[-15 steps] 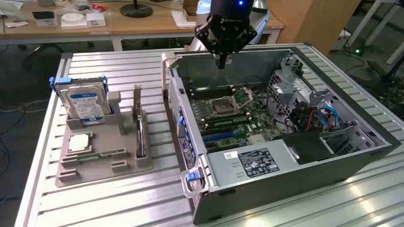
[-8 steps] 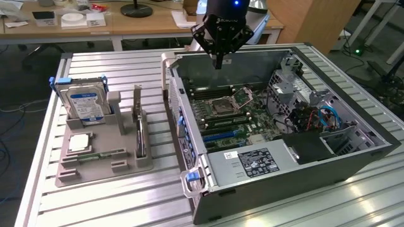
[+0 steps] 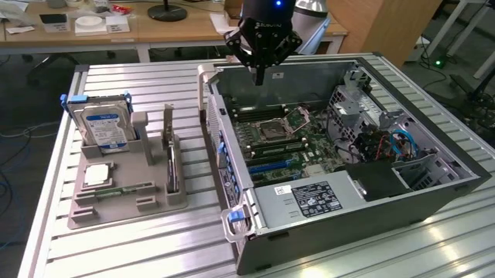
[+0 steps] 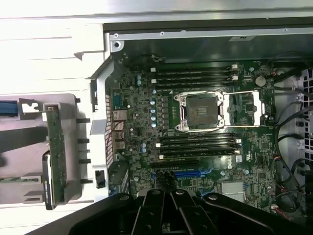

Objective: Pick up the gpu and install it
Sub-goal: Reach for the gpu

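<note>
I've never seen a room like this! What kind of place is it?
Probably a robot lab or workshop: a robot's claw hangs over an open computer case on a ribbed metal table, with a hard drive racked beside it.

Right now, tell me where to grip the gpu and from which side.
Best take the gpu by its exposed upper edge, from straight above, pinching across its thin faces. It stands on edge in the grey holder, whose slot walls cover its lower part.
</note>
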`<action>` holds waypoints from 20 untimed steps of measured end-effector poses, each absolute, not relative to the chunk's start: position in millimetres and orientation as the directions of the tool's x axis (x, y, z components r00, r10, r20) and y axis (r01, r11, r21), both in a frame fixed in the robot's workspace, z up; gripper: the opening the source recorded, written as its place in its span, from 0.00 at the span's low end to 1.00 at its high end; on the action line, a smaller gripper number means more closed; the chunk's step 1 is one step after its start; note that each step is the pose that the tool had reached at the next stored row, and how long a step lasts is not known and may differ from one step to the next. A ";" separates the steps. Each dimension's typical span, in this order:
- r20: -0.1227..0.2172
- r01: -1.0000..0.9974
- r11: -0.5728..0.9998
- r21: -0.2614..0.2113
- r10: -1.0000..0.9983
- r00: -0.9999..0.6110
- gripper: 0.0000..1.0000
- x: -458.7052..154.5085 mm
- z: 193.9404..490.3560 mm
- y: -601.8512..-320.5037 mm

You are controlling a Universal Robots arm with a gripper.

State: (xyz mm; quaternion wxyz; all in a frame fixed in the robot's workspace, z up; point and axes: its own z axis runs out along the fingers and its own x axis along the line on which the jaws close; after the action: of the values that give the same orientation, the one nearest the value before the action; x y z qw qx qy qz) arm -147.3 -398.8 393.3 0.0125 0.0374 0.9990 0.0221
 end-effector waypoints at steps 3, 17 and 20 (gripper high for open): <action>-0.023 0.074 0.996 0.045 0.075 -0.997 0.11 -152.2 393.3 -398.9; -0.023 0.074 0.996 0.045 0.075 -0.997 0.11 -171.7 393.3 -398.9; -0.023 0.074 0.996 0.045 0.075 -0.997 0.11 -175.5 393.3 -398.9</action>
State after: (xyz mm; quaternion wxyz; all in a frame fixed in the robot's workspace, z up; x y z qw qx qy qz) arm -175.5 -398.9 393.3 0.0125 0.0374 0.9990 0.0221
